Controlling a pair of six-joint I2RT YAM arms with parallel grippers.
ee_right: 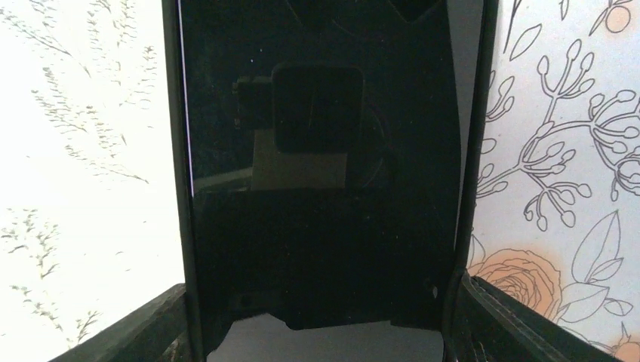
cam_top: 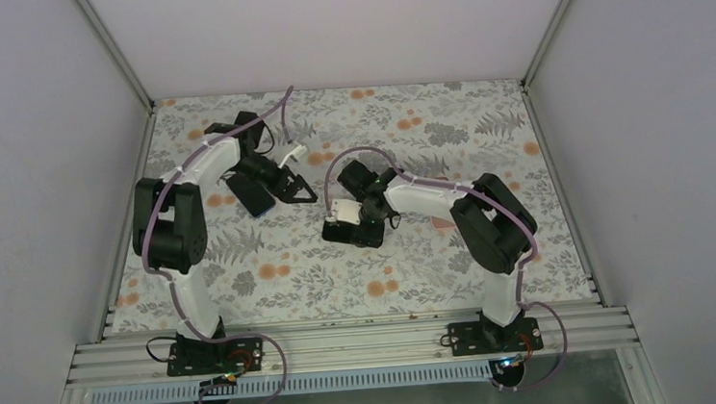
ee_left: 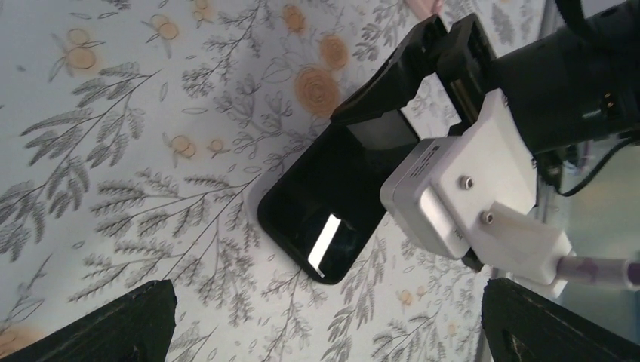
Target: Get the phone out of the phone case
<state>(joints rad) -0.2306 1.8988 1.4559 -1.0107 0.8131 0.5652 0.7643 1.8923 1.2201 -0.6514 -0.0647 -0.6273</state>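
Left gripper: over the far-left part of the table, fingers spread wide with nothing between them.
Dark flat rectangle: lies on the floral cloth just beside the left gripper, at its 9 o'clock. I cannot tell whether it is a phone or a case.
Phone: lies flat near the middle of the table with its glossy black face up, at 4 o'clock from the left gripper. A pale rim shows around one corner.
Right gripper: down over the phone, one finger along each long edge and right against it. I cannot tell whether they pinch it or only flank it.
Right arm: elbow at 3 o'clock from the phone.
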